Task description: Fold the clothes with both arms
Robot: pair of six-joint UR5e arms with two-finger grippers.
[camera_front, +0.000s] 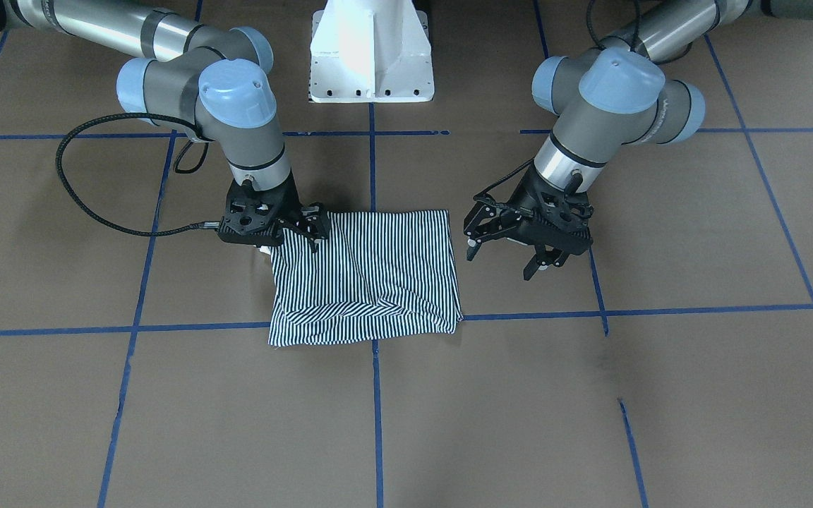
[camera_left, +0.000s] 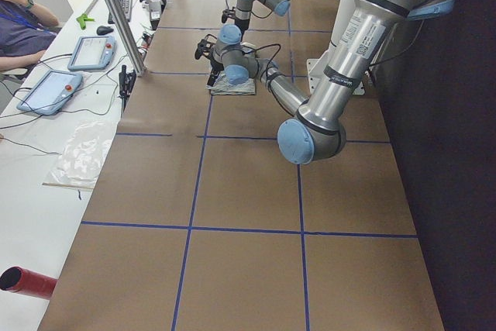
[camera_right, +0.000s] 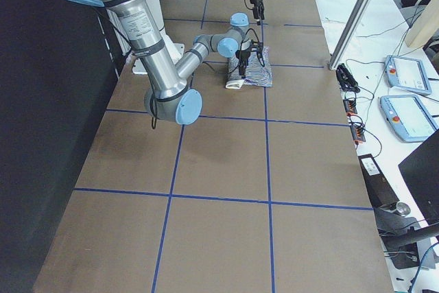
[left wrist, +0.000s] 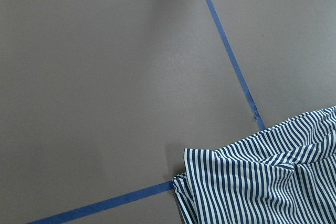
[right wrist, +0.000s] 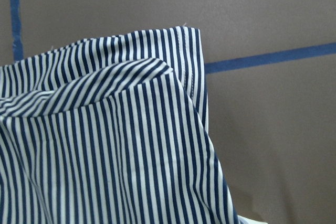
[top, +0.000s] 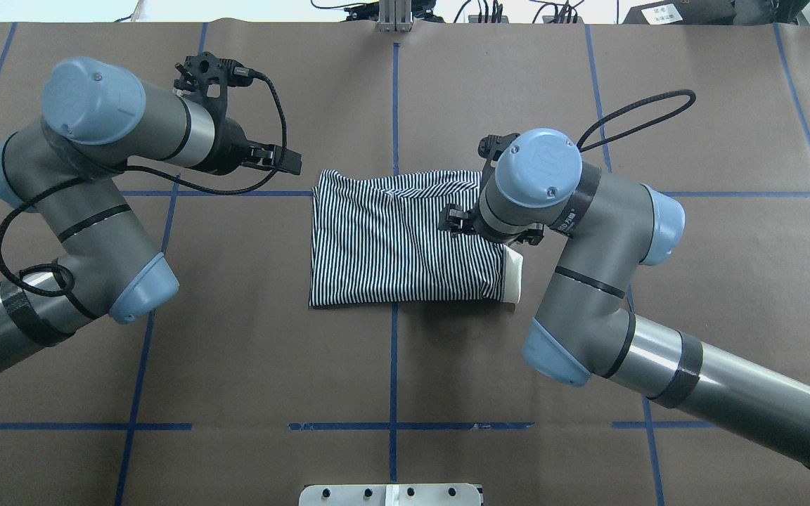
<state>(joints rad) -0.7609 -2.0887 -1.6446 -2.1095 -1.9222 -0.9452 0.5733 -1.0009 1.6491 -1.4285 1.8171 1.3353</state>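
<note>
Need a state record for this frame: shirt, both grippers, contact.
garment: striped polo shirt, folded into a rough rectangle, lying on the table
collar: cream collar peeks out at the shirt's edge on the robot's right
left: left gripper, fingers open, beside the shirt, not touching it
right: right gripper at the shirt's edge on the robot's right, over the fabric; fingers open, not gripping it
surface: shirt wrinkled, with a raised ridge under the right wrist camera
</note>
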